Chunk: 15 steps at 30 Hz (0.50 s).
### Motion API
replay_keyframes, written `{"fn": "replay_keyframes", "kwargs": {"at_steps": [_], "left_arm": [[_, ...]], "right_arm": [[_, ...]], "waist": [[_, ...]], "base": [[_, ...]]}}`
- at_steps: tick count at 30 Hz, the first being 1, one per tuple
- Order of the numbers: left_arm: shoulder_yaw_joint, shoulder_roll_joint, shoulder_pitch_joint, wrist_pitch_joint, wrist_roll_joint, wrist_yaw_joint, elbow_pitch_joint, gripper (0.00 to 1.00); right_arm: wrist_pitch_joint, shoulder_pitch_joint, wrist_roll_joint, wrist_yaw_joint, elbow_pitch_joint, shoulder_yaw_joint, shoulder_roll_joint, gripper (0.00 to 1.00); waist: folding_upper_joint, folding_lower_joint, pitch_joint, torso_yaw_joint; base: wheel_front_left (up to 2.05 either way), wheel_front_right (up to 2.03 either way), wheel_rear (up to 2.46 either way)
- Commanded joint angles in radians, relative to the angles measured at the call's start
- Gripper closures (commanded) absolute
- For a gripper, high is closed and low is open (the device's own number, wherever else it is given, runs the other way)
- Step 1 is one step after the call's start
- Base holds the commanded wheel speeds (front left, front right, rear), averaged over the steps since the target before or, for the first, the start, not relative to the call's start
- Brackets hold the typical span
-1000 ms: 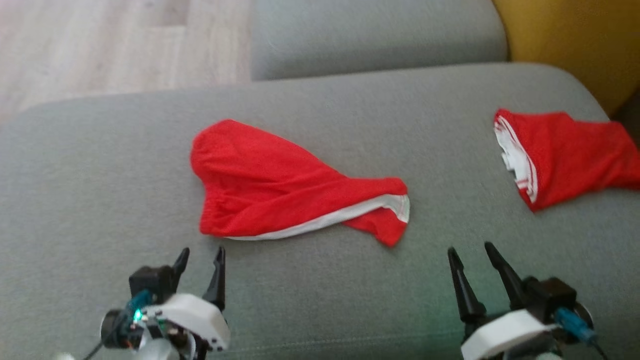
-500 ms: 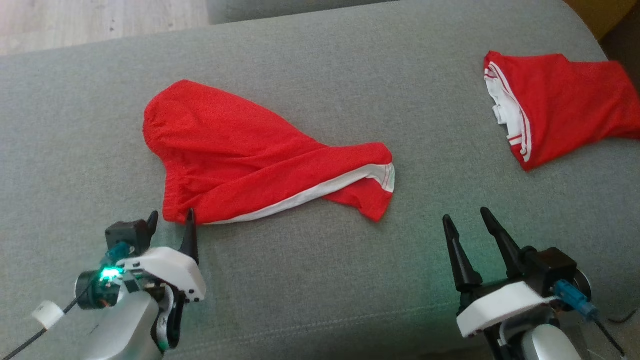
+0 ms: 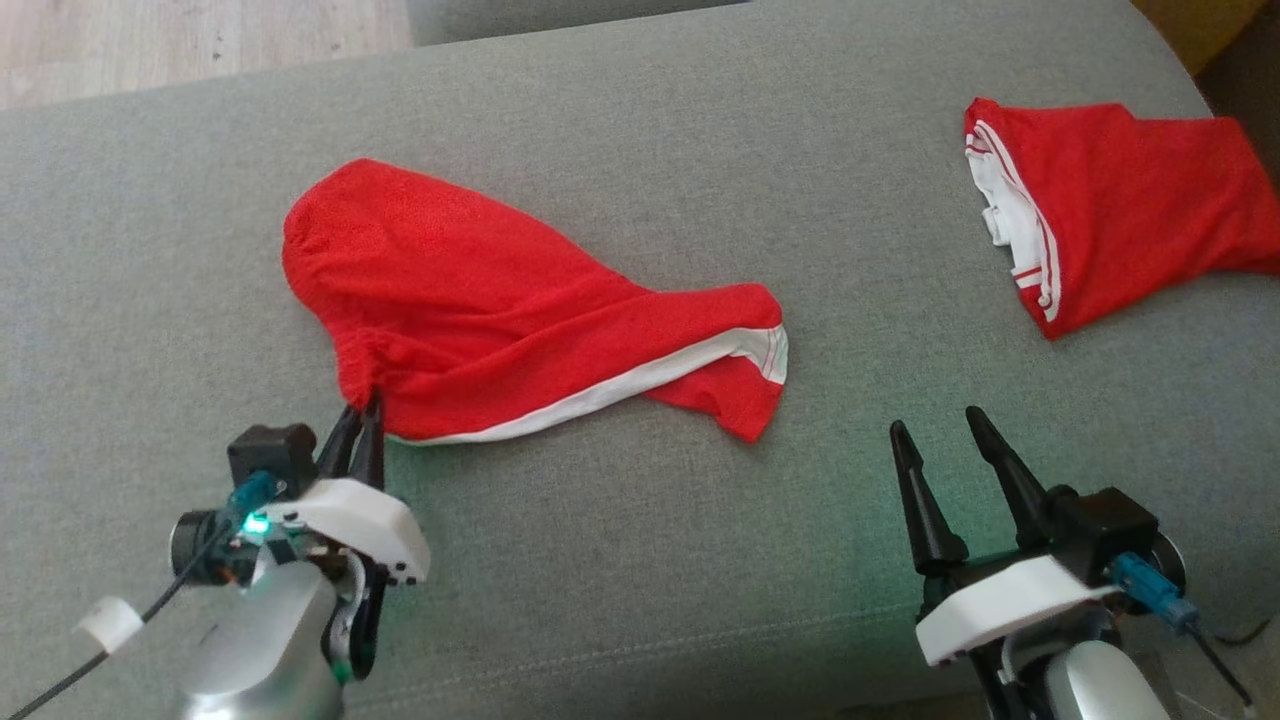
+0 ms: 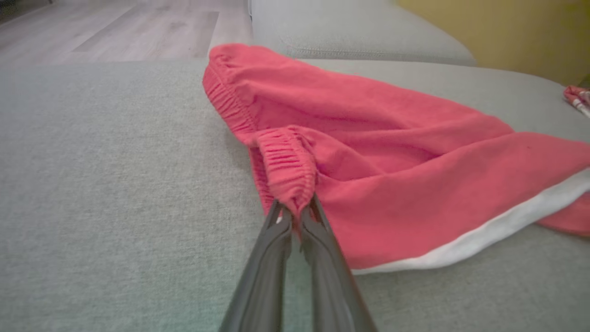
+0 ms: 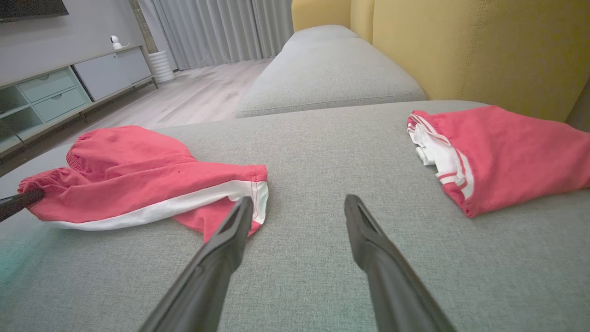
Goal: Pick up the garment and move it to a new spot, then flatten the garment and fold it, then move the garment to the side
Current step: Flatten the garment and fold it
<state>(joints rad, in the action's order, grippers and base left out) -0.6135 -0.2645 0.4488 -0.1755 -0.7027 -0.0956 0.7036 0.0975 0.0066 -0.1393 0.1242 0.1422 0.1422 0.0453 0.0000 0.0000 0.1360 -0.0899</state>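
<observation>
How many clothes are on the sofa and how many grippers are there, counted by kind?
Clothes: 2, the shorts and the folded garment
Grippers: 2, the left gripper shut on the shorts, the right gripper open
Total: 4

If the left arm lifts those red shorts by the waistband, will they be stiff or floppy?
Probably floppy: the red shorts bunch where the left gripper pinches the elastic waistband, so the rest should hang and trail. Likely light; the thin fabric lies limp on the sofa.
</observation>
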Motion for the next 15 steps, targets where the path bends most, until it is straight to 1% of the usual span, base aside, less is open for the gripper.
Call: {"fn": "replay_keyframes", "kwargs": {"at_steps": [1, 5, 9, 12, 15], "left_arm": [[0.029, -0.020, 0.042, -0.020, 0.011, 0.000, -0.037, 1.00], [0.023, -0.028, -0.009, -0.039, 0.024, -0.027, -0.135, 1.00], [0.025, -0.052, -0.102, -0.027, 0.019, -0.082, -0.284, 1.00], [0.033, -0.079, -0.173, 0.010, 0.007, -0.132, -0.417, 1.00], [0.036, -0.107, -0.210, 0.062, -0.006, -0.161, -0.517, 1.00]], "right_arm": [[0.015, -0.033, 0.002, 0.007, -0.027, 0.018, 0.005, 0.00], [0.016, -0.022, 0.000, 0.007, -0.022, 0.009, 0.005, 0.00], [0.019, -0.009, -0.005, 0.007, -0.016, -0.005, 0.005, 0.00], [0.023, -0.005, -0.010, 0.007, -0.012, -0.013, 0.005, 0.00], [0.024, -0.007, -0.012, 0.007, -0.010, -0.010, 0.005, 0.00]], "waist": [[0.0000, 0.0000, -0.002, 0.002], [0.0000, 0.0000, -0.014, 0.014], [0.0000, 0.0000, -0.032, 0.033], [0.0000, 0.0000, -0.043, 0.048], [0.0000, 0.0000, -0.047, 0.052]], "base": [[0.00, 0.00, 0.00], [0.00, 0.00, 0.00], [0.00, 0.00, 0.00], [0.00, 0.00, 0.00], [0.00, 0.00, 0.00]]}}
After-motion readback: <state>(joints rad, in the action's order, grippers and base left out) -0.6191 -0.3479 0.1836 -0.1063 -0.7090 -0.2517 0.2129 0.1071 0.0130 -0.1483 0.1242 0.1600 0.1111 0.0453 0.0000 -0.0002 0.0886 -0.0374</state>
